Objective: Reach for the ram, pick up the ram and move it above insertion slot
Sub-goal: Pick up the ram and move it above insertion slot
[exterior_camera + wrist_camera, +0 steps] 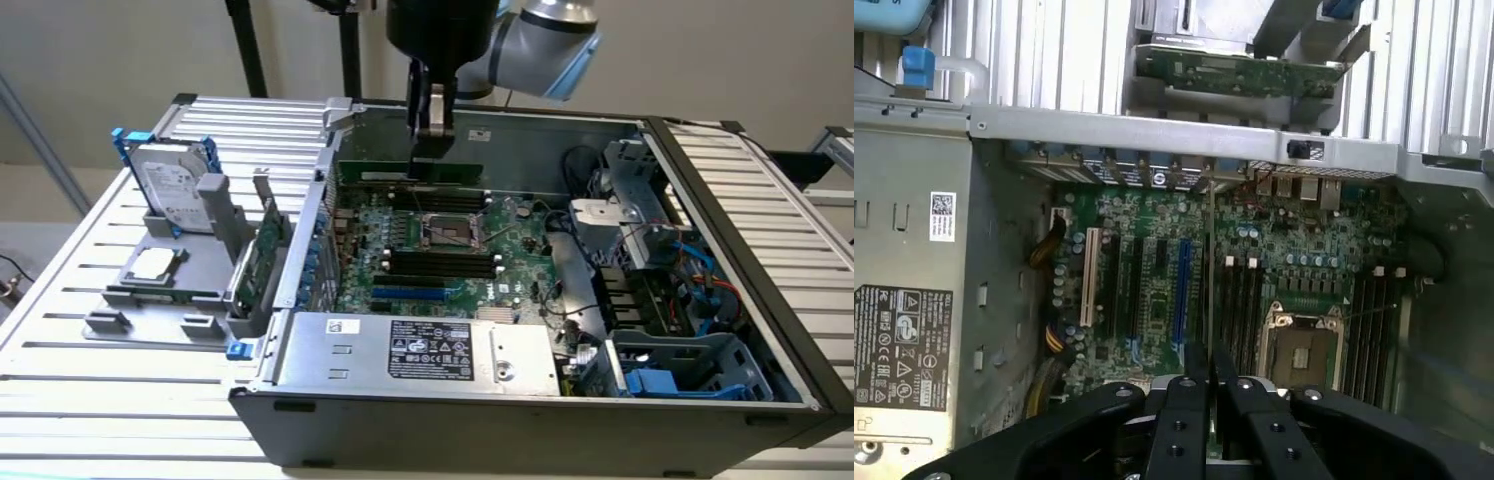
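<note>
The ram (380,172) is a thin green stick held level in the air over the far part of the motherboard, inside the open computer case. My gripper (430,152) comes down from above and is shut on the ram's top edge. In the wrist view the ram (1210,260) shows edge-on as a thin line running out from between the black fingers (1187,400) of my gripper (1209,365). That line lies just beside a bank of long black insertion slots (1239,300). In the exterior view these slots (434,262) lie in parallel below the CPU socket (447,232).
A blue slot (414,295) lies beside the black ones. The power supply (414,350) fills the case's near end, and cables and drive bays (667,290) fill the exterior view's right. Outside the case, a hard drive (174,185) and a larger green card (267,250) stand in grey holders.
</note>
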Robot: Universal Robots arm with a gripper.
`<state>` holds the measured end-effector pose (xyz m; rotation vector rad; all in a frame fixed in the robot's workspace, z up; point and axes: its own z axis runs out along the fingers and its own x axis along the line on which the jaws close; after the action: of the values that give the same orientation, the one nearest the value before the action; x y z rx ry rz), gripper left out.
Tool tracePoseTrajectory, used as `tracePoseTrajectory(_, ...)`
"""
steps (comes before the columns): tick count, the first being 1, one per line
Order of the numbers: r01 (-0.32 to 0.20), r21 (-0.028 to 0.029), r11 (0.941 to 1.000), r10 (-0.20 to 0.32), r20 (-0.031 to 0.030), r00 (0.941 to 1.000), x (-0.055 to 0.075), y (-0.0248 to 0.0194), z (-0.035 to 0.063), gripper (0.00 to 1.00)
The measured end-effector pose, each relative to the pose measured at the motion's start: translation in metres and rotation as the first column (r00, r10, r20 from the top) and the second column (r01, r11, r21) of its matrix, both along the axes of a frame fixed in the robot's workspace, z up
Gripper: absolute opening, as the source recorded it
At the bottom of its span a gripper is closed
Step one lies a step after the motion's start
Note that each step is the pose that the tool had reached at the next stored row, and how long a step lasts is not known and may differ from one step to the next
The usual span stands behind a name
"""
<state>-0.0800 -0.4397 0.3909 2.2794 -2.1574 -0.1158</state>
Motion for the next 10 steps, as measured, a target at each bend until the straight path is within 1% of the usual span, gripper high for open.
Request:
tracePoseTrajectory(3, 0.000, -0.0002, 1.0000, 0.000, 0.0000, 1.0000, 0.006, 0.0067, -0.0007, 0.13)
tracePoseTrajectory(5, 0.001, -0.0002, 1.0000, -0.001, 0.0000, 1.0000, 0.009, 0.0104, -0.0013, 0.13)
tracePoseTrajectory(7, 0.005, -0.0001, 1.0000, -0.005, 0.0000, 1.0000, 0.012, 0.0130, -0.0021, 0.13)
tracePoseTrajectory(10, 0.014, -0.0001, 0.9999, -0.014, 0.0000, 0.9999, 0.016, 0.0159, -0.0034, 0.13)
